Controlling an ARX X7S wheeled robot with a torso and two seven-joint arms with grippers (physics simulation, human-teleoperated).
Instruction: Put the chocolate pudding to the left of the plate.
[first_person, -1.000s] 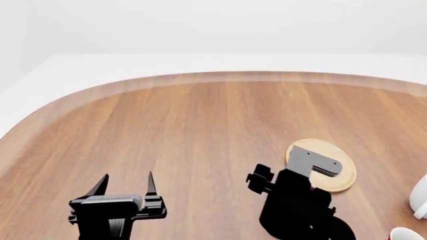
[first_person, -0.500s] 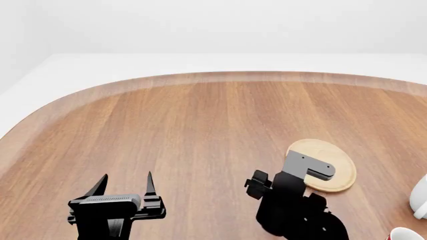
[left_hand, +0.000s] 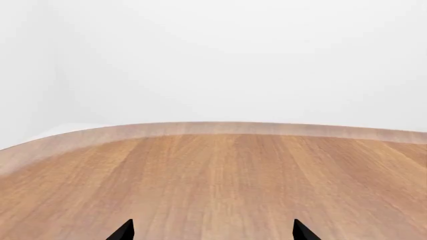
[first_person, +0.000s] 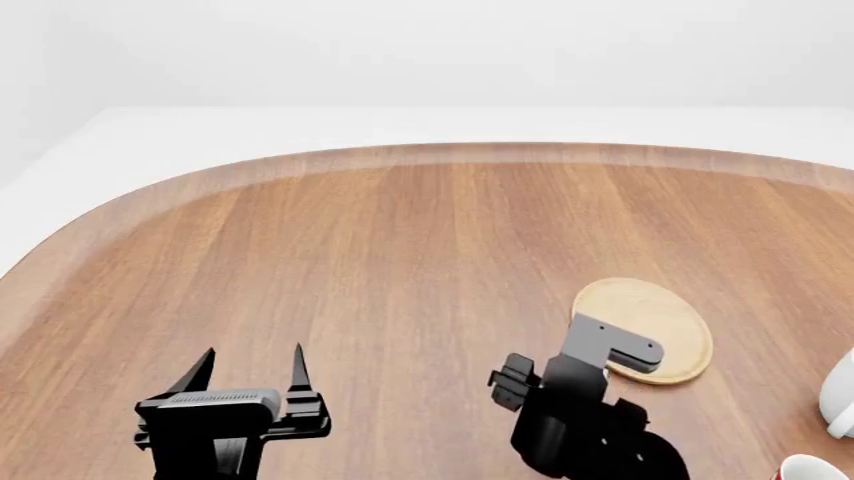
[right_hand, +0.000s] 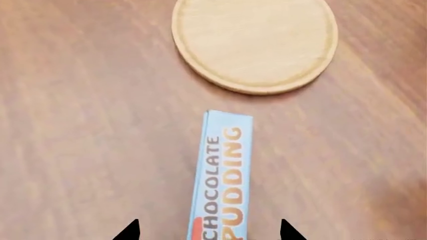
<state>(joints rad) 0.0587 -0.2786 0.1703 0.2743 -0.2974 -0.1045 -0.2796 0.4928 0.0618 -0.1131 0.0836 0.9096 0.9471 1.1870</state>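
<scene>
The chocolate pudding (right_hand: 223, 175) shows in the right wrist view as a narrow pale-blue printed face, lying on the table just short of the plate (right_hand: 255, 42). My right gripper (right_hand: 208, 231) is open. Its two black fingertips stand wide on either side of the carton, with a clear gap on each side. In the head view the plate (first_person: 661, 315) is a tan disc at the right, and my right gripper (first_person: 577, 400) with its grey wrist part hides the carton. My left gripper (first_person: 251, 365) is open and empty over bare table; it also shows in the left wrist view (left_hand: 210, 232).
A white mug (first_person: 841, 395) and a red mug (first_person: 807, 468) sit at the right edge of the head view. The wooden table (first_person: 400, 250) has a curved far edge, with a white floor beyond it.
My right arm has lowered toward the carton, and its grey wrist part now covers less of the plate. The left arm has not moved.
</scene>
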